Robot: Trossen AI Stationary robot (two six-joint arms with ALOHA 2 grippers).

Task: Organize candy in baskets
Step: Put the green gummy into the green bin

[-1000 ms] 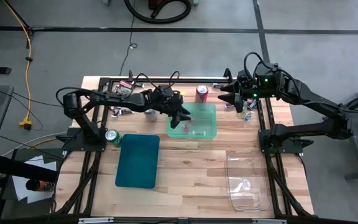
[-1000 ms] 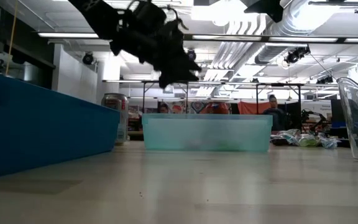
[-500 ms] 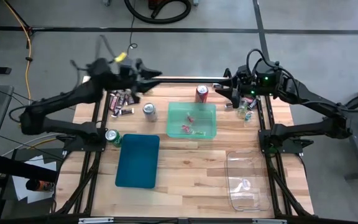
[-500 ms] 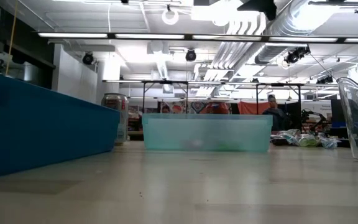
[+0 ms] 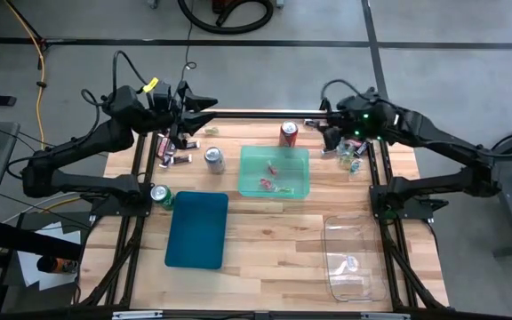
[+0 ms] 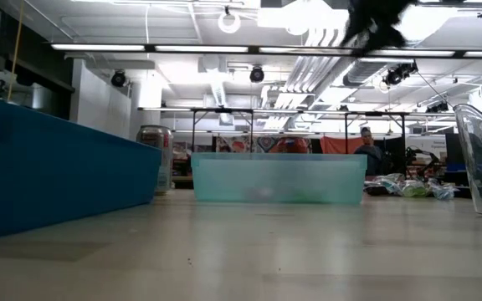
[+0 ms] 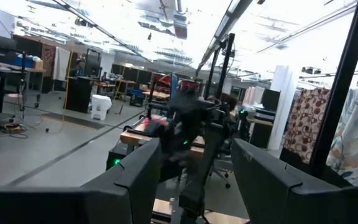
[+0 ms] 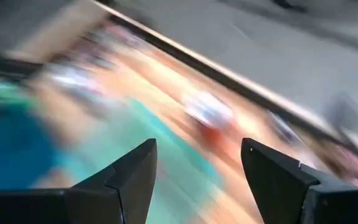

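Observation:
The light green basket [image 5: 275,172] sits at the table's far middle with a few candies [image 5: 267,183] lying in it. The dark teal basket [image 5: 196,228] is on the near left and the clear basket [image 5: 352,258] on the near right. Loose candy lies in a pile at the far left [image 5: 174,147] and another at the far right [image 5: 352,158]. My left gripper [image 5: 207,105] [image 7: 197,155] hangs open and level, high over the far left edge. My right gripper [image 5: 329,136] [image 8: 197,149] stands open above the far right, tipped down toward the table. Neither has anything between its fingers.
A red can [image 5: 289,133] stands just behind the green basket. A silver can [image 5: 212,158] is to its left, and a green can [image 5: 159,194] is by the teal basket's far corner. Bare wood lies between the baskets at the table's middle and near edge.
My left gripper has risen from just over the green basket, drawn back to the far left edge and tipped up from pointing down to level. My right gripper has tipped downward and rolled, staying near the far right candy pile.

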